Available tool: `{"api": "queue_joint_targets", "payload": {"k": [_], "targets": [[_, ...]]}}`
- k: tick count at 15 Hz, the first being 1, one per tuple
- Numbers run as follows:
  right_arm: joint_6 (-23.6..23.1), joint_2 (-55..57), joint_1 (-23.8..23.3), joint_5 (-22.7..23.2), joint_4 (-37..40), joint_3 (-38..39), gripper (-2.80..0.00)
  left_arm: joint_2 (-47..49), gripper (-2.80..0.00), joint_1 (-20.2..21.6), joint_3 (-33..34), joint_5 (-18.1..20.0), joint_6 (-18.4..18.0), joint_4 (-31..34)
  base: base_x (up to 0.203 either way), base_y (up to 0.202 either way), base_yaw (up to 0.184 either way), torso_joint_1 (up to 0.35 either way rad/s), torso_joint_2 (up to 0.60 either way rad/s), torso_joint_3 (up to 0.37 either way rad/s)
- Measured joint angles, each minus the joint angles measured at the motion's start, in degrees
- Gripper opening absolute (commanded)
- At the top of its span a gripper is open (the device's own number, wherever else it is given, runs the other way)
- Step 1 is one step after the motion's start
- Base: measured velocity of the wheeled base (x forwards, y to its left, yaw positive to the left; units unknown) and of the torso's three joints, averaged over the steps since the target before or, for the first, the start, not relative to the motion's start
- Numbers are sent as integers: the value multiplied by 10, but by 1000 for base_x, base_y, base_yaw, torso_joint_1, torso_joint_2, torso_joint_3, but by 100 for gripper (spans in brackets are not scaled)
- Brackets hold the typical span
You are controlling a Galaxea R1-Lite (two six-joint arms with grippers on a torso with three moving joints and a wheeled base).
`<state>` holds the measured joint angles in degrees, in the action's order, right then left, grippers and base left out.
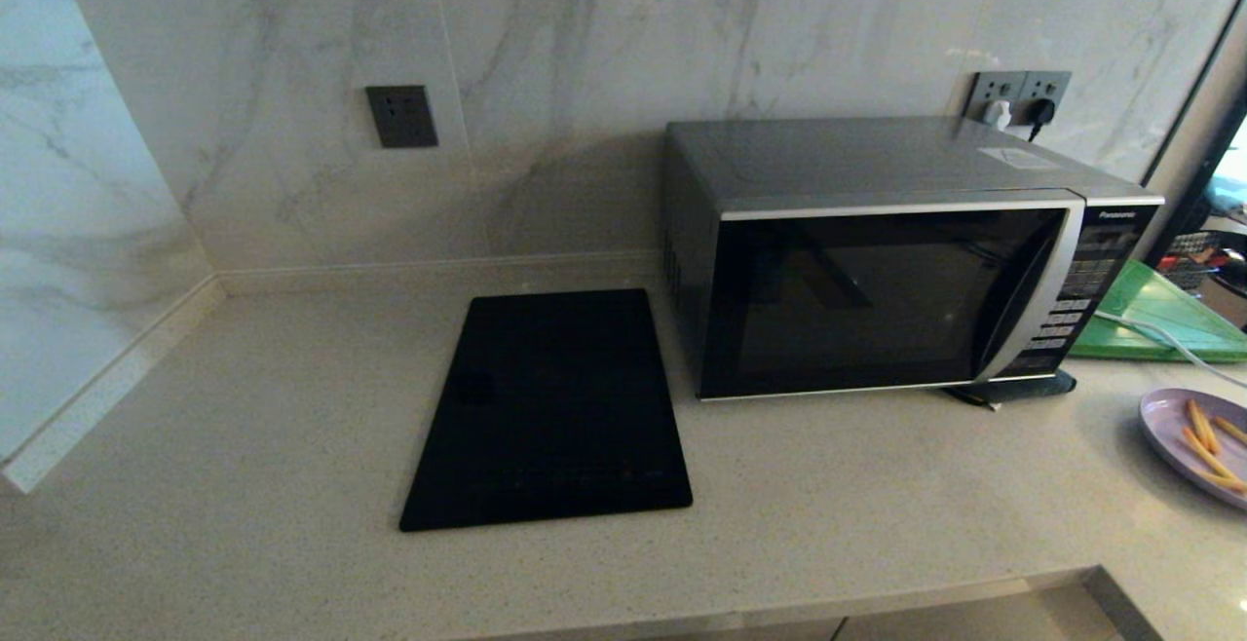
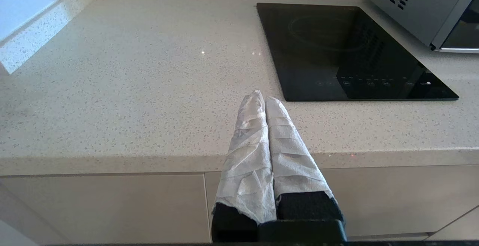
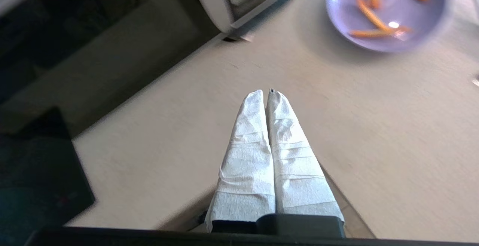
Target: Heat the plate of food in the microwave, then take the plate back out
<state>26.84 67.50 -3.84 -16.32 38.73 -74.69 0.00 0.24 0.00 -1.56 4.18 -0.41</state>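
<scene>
- Head view is catching neither arm — just the microwave with its door closed and the plate of food sitting on the counter to its right.
- Left gripper is hovering at the counter's front edge near the black cooktop, wrapped fingers pressed together, holding nothing.
- Right gripper is hanging over the counter near the plate — also pinched together, empty.

Head view overlooks the counter; both low wrist views share its black slab.

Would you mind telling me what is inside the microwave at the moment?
The microwave has its door shut, and its dark glass shows only reflections, so the cavity cannot be made out. The plate of food sits outside on the counter, to the microwave's right.
</scene>
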Motion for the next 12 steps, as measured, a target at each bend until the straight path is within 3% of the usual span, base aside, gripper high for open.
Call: {"api": "queue_joint_targets", "payload": {"k": [8,12], "targets": [[-9,-308,-20,38,5,189,-280,0,-280,0,0,0,0,0,0,0,0,0,0,0],[-22,-457,17,79,75,244,-280,0,-280,0,0,0,0,0,0,0,0,0,0,0]]}}
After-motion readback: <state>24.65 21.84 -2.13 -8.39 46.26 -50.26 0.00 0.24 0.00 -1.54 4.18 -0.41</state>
